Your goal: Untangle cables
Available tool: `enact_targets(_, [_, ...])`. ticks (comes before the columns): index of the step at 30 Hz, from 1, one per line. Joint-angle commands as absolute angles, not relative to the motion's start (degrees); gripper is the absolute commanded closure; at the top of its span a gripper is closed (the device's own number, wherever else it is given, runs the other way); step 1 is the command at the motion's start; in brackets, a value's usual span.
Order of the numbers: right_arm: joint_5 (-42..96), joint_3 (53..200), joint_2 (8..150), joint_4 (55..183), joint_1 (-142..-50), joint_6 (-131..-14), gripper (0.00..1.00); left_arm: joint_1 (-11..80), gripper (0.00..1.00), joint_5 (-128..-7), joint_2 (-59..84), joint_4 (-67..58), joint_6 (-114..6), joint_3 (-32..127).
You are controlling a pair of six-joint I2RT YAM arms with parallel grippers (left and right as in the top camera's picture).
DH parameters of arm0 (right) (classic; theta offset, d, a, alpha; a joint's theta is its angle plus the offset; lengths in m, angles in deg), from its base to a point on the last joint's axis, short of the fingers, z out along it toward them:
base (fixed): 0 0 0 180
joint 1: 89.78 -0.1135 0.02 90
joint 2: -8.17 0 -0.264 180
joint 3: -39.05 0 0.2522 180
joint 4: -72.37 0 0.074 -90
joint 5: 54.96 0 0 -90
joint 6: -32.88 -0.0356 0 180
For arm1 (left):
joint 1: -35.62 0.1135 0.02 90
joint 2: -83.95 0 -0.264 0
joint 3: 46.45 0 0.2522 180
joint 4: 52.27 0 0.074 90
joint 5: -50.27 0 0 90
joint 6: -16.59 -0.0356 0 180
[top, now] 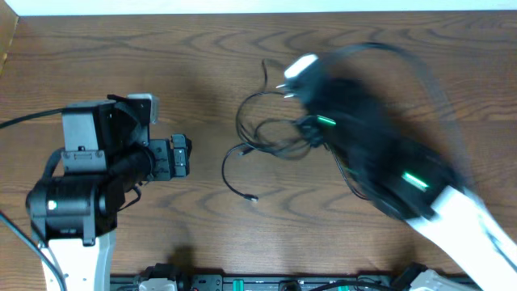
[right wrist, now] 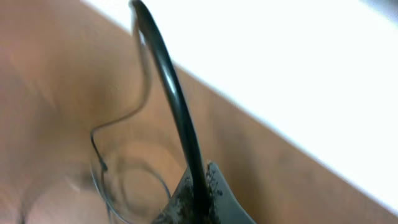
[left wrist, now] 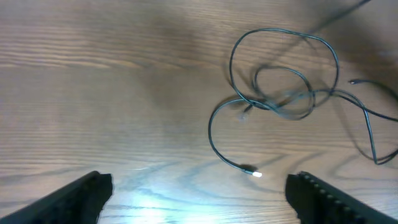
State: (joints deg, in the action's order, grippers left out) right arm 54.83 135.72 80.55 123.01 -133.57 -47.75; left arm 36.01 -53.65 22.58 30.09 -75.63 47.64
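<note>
Black cables [top: 260, 136] are lying knotted mid-way across the table [top: 121, 48], the right gripper [right wrist: 200, 190] is pinching one strand and is moving fast, while the left gripper [left wrist: 199, 186] is hovering spread beside them.

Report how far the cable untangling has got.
Done: nothing yet; the cables lie looped over one another on the table. In hand: the right gripper looks shut on one black cable. The left gripper hangs open and empty. Left: all the separating.
</note>
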Motion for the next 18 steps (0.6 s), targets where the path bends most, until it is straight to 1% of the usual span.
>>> enact_targets(1, [50.66, 137.06, 71.52, 120.89, -133.48, -48.96, 0.99, 36.31, 0.14, -61.23, 19.94, 29.74, -76.07, 48.14])
enact_targets(5, [48.43, 137.06, 65.46, 120.04, -133.48, -48.93, 0.99, 35.46, 0.20, -72.68, 16.36, 29.61, -81.29, 48.14])
enact_targets(8, [53.83, 137.06, 62.43, 120.09, -133.48, -48.87, 0.99, 33.89, 0.24, -77.93, 13.43, 30.30, -84.42, 48.14])
enact_targets(10, [61.72, 137.06, 61.09, 120.06, -133.46, -48.04, 0.99, 32.40, 0.25, -78.10, 11.63, 30.85, -85.03, 48.14])
enact_targets(13, [77.89, 137.06, 60.53, 120.00, -132.69, -48.06, 0.99, 29.93, 0.25, -78.10, 9.97, 31.14, -86.30, 48.14])
enact_targets(18, [99.90, 137.03, 60.92, 117.75, -128.87, -48.04, 0.99, 26.91, 0.24, -77.89, 9.69, 31.07, -88.29, 48.14])
